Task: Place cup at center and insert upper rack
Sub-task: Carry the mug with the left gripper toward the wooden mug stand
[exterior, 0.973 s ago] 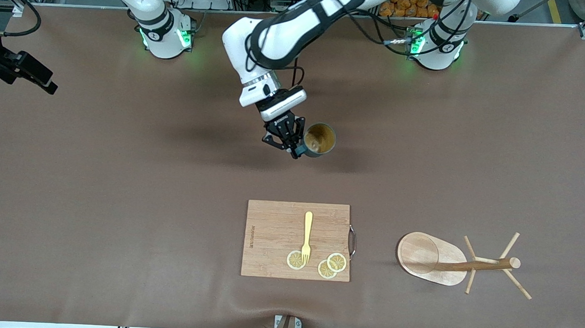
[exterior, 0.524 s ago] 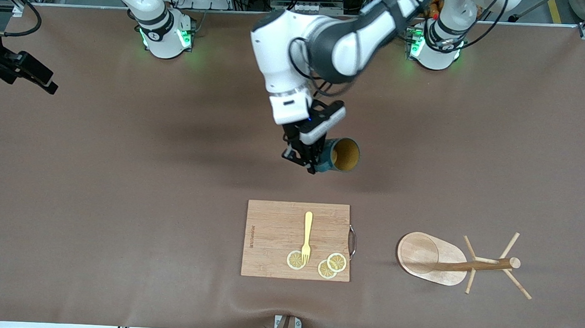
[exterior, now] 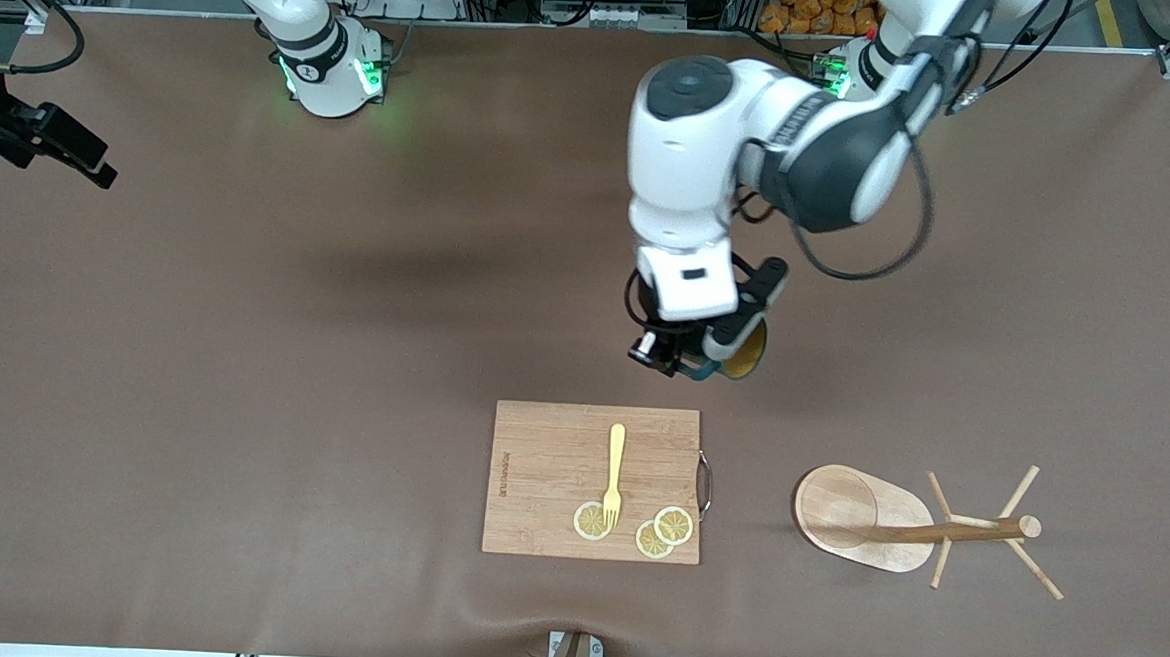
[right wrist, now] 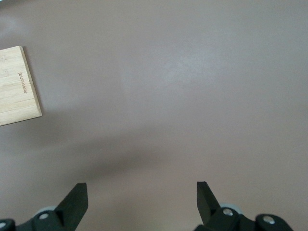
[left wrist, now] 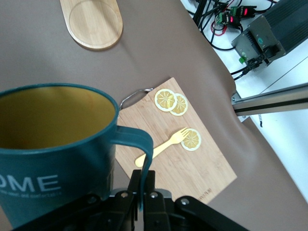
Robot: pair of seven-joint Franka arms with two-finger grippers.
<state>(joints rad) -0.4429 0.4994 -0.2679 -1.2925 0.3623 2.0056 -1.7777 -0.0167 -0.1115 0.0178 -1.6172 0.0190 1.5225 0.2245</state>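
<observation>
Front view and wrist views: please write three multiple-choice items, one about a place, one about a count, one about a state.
1. Where does the fork lie?
A. on the cutting board
B. on the bare table
C. in the mug

2. How many lemon slices are there?
A. two
B. three
C. five

3. How is the mug tree?
A. standing upright
B. held by the right gripper
C. lying on its side

Answers: 1 A, the fork rests on the board; 2 B, three show beside the fork; 3 A, its post stands up from the table.
</observation>
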